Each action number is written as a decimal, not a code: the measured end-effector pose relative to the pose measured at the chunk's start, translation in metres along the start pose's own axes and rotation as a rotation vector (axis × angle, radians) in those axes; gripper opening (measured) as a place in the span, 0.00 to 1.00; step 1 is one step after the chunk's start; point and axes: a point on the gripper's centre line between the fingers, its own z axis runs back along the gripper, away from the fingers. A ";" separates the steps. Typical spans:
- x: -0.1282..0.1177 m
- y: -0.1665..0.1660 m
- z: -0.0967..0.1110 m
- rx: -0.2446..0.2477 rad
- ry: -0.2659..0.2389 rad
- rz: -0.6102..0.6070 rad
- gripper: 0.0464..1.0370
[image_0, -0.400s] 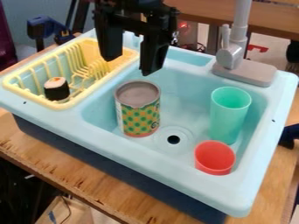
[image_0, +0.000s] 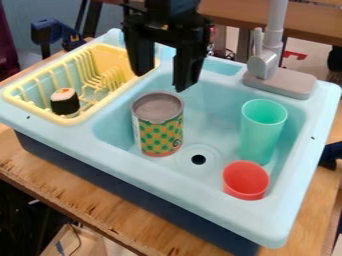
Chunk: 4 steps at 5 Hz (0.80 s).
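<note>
Camera view has the black claw (image_0: 161, 83) in its upper part, hanging with the two fingers pointing down. These fingers stand wide apart, and nothing is held between them. The black arm (image_0: 168, 17) comes in from the top edge and holds the claw over the back part of the light blue sink (image_0: 87, 145). Nearest to the claw is the can (image_0: 158, 127), which stands upright in the basin, with grey top and green dots on its label. Near the can is the drain hole (image_0: 198, 159). Farther to the right stand a green cup (image_0: 262, 132) and, in front of it, a red cup (image_0: 245, 181). At left, a yellow rack (image_0: 67, 120) carries a sushi piece (image_0: 65, 102). Behind the basin rises a grey faucet (image_0: 267, 62). The sink rests on a wooden counter (image_0: 100, 210).
</note>
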 end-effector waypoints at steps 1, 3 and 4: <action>0.022 0.013 -0.019 -0.040 -0.051 -0.029 0.96; 0.065 0.027 -0.041 -0.084 -0.141 -0.081 0.96; 0.075 0.031 -0.053 -0.080 -0.120 -0.071 0.96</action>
